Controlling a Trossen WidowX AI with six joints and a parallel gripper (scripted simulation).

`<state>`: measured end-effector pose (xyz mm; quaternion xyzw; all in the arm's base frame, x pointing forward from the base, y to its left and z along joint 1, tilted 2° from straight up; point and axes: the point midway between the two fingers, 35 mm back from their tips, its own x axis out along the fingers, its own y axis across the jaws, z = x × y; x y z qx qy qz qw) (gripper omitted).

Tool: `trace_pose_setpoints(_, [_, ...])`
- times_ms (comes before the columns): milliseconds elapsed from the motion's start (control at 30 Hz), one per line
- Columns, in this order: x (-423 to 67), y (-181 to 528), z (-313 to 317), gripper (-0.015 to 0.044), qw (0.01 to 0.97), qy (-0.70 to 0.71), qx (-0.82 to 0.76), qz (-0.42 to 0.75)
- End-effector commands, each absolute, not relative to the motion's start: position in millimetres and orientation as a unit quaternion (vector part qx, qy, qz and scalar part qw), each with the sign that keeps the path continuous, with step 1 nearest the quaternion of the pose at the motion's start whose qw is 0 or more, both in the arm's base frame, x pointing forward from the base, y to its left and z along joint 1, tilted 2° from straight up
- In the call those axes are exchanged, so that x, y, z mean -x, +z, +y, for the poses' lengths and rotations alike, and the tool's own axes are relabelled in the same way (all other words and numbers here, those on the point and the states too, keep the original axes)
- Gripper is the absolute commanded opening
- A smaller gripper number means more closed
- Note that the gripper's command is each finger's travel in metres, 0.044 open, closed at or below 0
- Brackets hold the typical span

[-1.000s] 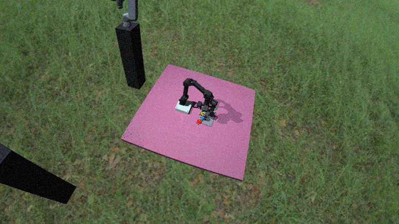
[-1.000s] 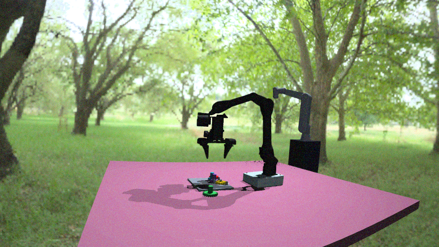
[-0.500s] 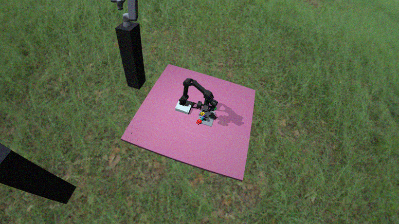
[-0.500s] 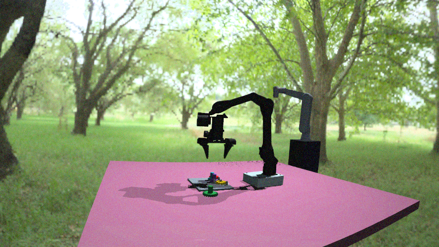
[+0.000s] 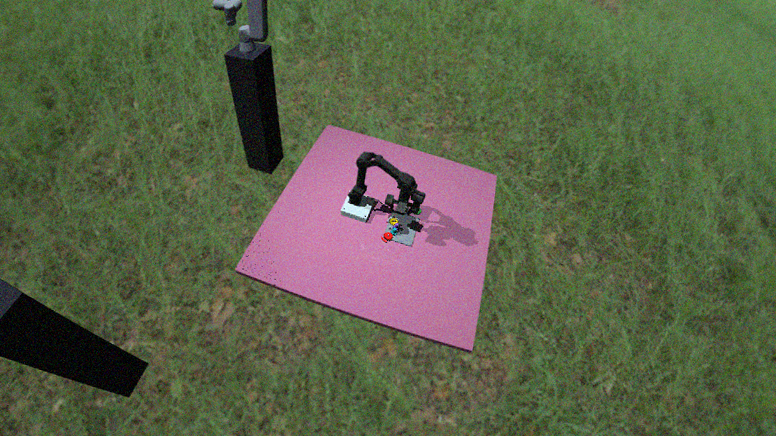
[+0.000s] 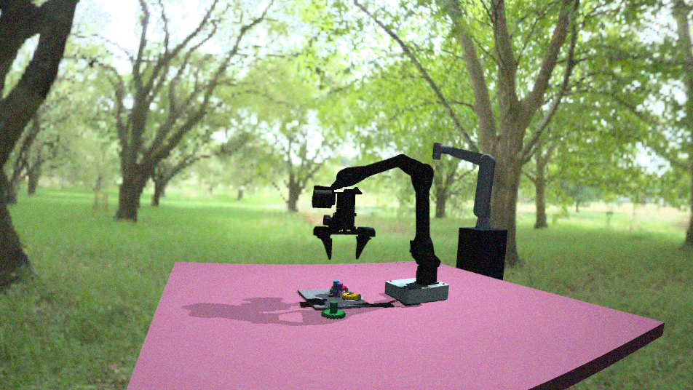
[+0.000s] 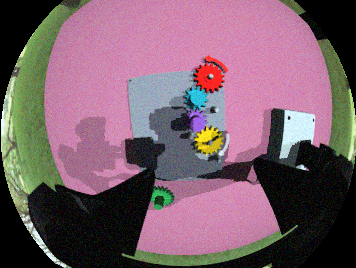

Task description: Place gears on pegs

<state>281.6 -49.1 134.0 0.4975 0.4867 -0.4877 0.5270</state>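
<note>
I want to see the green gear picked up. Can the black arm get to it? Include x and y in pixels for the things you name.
Probably yes. The gripper [image 6: 344,257] [image 7: 207,169] hangs open above the table, and the green gear [image 6: 333,313] [image 7: 162,197] stands off the board, its knob up, nothing covering it.

Black arm [image 5: 386,165] [image 6: 423,208], blocky joints, 2 tapered fingers [image 6: 361,246].

Setting: outdoors, green grass [image 5: 622,146] [image 6: 232,241] with scattered brown patches. Pink tabletop [image 5: 332,262] [image 6: 339,353] [image 7: 100,60], dark along its near edge in the exterior view. Trees [image 6: 128,193] behind, trunks dark (foliage bright green, somewhat blurred). Pale sky shows through the branches. Daylight; shadows fall across the pink surface.
</note>
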Motion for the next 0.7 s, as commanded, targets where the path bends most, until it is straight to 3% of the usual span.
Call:
trace_pose_setpoints(0, [-288.4, 140.7, -3.4, 0.0440, 0.541, -0.465, -0.489, 0.502])
trace_pose_setpoints(300, [-277.9, 151.5, 111.2, 0.0440, 0.532, -0.468, -0.492, 0.505])
trace_pose_setpoints(667, [-209.6, 162.0, 232.2, 0.0440, 0.518, -0.485, -0.503, 0.493])
